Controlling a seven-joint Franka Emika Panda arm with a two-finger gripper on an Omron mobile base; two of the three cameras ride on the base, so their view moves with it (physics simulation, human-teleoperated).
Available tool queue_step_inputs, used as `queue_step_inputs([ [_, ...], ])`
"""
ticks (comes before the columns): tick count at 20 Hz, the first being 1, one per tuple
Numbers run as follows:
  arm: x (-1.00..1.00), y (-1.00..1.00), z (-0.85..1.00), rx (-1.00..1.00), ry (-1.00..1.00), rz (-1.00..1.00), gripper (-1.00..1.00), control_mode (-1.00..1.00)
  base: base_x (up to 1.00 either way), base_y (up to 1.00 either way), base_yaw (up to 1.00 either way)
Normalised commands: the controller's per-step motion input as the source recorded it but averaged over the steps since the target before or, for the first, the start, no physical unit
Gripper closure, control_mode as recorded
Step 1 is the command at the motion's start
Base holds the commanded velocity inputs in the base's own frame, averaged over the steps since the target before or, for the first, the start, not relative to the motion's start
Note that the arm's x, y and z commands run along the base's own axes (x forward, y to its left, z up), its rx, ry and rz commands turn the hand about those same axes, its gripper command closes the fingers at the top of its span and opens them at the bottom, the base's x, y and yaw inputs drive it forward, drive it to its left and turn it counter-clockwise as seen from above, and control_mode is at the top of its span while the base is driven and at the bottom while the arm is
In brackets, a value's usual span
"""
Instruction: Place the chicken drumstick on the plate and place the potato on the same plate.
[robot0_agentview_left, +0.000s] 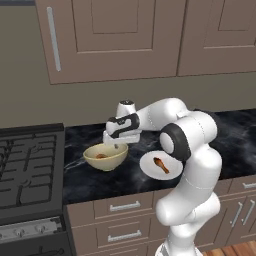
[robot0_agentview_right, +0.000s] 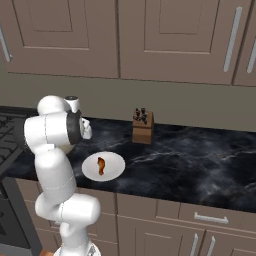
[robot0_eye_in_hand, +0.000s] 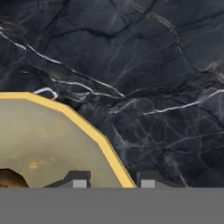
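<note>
The chicken drumstick (robot0_agentview_left: 161, 164) (robot0_agentview_right: 101, 165) lies on the white plate (robot0_agentview_left: 149, 169) (robot0_agentview_right: 114, 169), to the right of a pale-yellow bowl (robot0_agentview_left: 107, 163) (robot0_eye_in_hand: 52, 140). The brown potato (robot0_agentview_left: 101, 156) (robot0_eye_in_hand: 11, 178) sits inside that bowl. My gripper (robot0_agentview_left: 116, 146) (robot0_eye_in_hand: 113, 181) hangs low over the bowl's right rim. In the hand view the jaws stand a narrow gap apart, with the yellow rim running between them. The right fingertip (robot0_eye_in_hand: 147, 180) is close to the rim. The potato lies off to the left of both fingertips, outside the gap. I hold nothing.
A gas stove (robot0_agentview_left: 25, 165) borders the dark marble counter (robot0_eye_in_hand: 153, 65) on the left. A wooden knife block (robot0_agentview_right: 142, 125) stands at the back, right of the plate. Wall cabinets hang above and drawers run along the counter's front edge.
</note>
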Motion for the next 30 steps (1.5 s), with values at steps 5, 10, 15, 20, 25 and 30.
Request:
queue_step_inputs([
  [5,-0.32,0.00,0.00,0.00,0.00,-0.08,1.00,-1.00,0.00,0.00,0.00],
  [10,-0.38,-0.01,0.00,0.00,0.00,-0.18,1.00,-1.00,0.00,0.00,0.00],
  [15,-0.32,-0.06,0.12,0.00,0.00,-0.25,1.00,-1.00,0.00,0.00,0.00],
  [20,-0.20,-0.10,0.31,0.00,0.00,-0.26,1.00,-1.00,0.00,0.00,0.00],
  [25,-0.16,-0.15,0.37,0.00,0.00,-0.24,1.00,-1.00,0.00,0.00,0.00],
  [30,-0.28,-0.12,0.43,0.01,0.00,-0.26,1.00,-1.00,0.00,0.00,0.00],
])
